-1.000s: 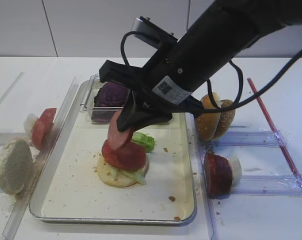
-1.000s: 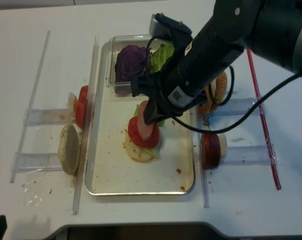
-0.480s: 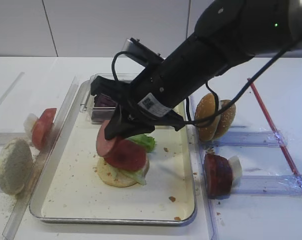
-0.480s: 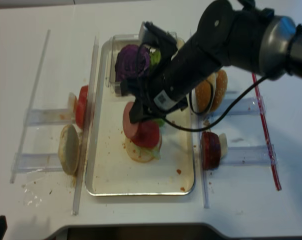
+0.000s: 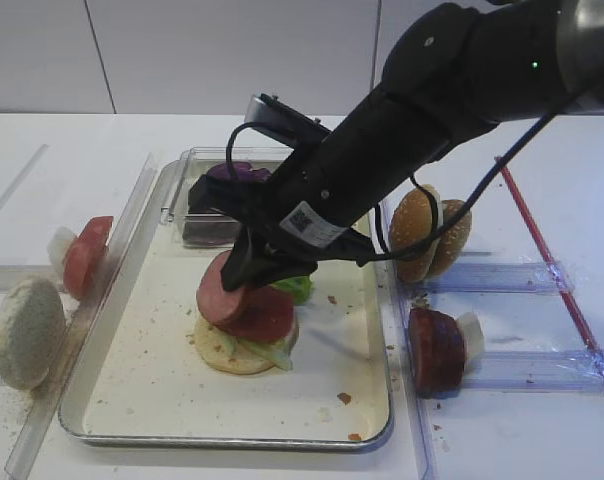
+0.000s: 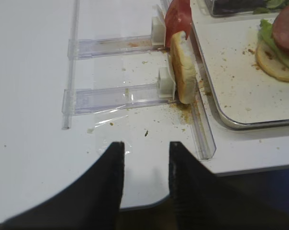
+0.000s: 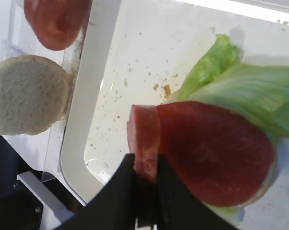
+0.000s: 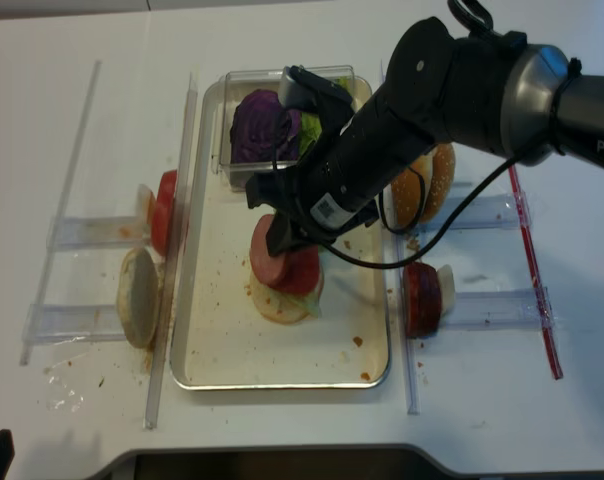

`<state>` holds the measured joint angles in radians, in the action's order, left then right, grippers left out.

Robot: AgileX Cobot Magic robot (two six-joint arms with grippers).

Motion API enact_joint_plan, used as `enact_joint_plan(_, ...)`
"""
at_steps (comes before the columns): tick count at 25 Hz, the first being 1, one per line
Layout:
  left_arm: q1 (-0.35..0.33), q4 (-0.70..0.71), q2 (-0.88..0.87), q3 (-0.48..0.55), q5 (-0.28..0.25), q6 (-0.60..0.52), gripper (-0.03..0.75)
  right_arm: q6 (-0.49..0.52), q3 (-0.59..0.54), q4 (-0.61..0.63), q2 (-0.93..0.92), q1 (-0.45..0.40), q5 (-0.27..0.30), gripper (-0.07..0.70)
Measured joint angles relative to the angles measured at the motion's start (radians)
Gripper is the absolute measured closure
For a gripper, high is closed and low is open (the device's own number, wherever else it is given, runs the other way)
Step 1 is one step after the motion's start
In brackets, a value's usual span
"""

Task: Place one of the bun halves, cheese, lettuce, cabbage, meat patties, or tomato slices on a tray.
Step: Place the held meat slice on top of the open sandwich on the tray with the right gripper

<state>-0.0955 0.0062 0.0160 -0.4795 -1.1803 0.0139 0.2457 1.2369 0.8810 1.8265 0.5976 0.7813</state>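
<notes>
Lowering a meat patty (image 5: 220, 291) pinched on edge in our right gripper (image 7: 145, 178), we hold it at centre frame, leaning on the tomato slice (image 5: 262, 314) atop the bun half (image 5: 232, 352) on the tray (image 5: 132, 415), and next we judge we should tip it flat, then release.

Lab bench, food-assembly mock-up.
I see a bare white table (image 8: 72, 420), clear acrylic holders (image 6: 116, 93) racking ingredients, red tape line (image 5: 552, 270), plain white wall panels (image 5: 182, 50).
</notes>
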Motion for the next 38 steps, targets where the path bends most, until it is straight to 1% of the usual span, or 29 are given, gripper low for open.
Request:
enact_joint_plan(4, 0.000, 0.000, 0.000, 0.000, 0.000, 0.000, 0.491, -0.004, 0.000, -0.011, 0.002, 0.000, -0.010, 0.530)
enact_joint_plan(17, 0.000, 0.000, 0.000, 0.000, 0.000, 0.000, 0.491, -0.006, 0.000, -0.030, 0.036, 0.000, -0.012, 0.531)
enact_joint_plan(24, 0.000, 0.000, 0.000, 0.000, 0.000, 0.000, 0.491, -0.082, 0.000, -0.126, 0.036, 0.000, -0.012, 0.512)
enact_joint_plan(31, 0.000, 0.000, 0.000, 0.000, 0.000, 0.000, 0.491, -0.096, 0.000, -0.135, 0.036, 0.000, -0.010, 0.496)
enact_joint_plan(33, 0.000, 0.000, 0.000, 0.000, 0.000, 0.000, 0.491, -0.098, 0.000, -0.136, 0.036, 0.000, -0.010, 0.475)
enact_joint_plan(34, 0.000, 0.000, 0.000, 0.000, 0.000, 0.000, 0.492, -0.100, 0.000, -0.138, 0.036, 0.000, -0.010, 0.451)
enact_joint_plan(38, 0.000, 0.000, 0.000, 0.000, 0.000, 0.000, 0.492, -0.104, 0.000, -0.145, 0.036, 0.000, -0.008, 0.318)
